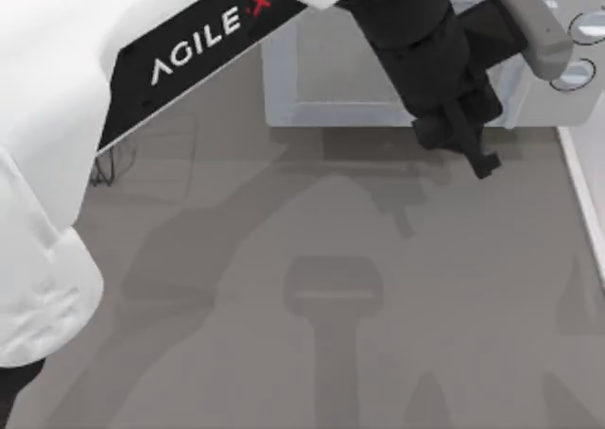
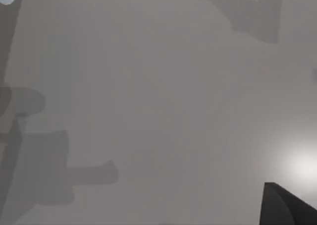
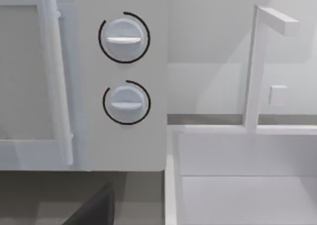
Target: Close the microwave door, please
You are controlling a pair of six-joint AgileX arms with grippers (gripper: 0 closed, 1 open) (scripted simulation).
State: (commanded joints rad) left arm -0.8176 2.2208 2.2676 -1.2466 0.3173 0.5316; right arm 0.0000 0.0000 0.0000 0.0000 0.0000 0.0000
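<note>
Since the right wrist view has the microwave door [image 3: 29, 76] lying flush w/ the front panel, its handle edge right beside the knob panel w/ no gap I can make out, the closing looks done or v. nearly so; what's left, as a judgement, is prob. only pulling the arm clear. Biggest thing first: the microwave [image 1: 378, 79], a big white box at the far edge of the table [image 1: 331, 353], centre to right in the top view. Its door is a flat white panel w/ a greyish translucent window, upright. Next down, the pale bar handle [image 3: 57, 86] runs vertical along the door edge next to the knob panel. Then two round grey knobs [image 3: 124, 36], one above the other, each w/ a dark arc round it. Left gripper [image 1: 477, 150] hangs just in front of the microwave's front, fingers pointing down at the table; can't tell whether open or closed, and nothing visibly held. Right gripper faces the microwave front, near it; its finger state also can't be told.
</note>
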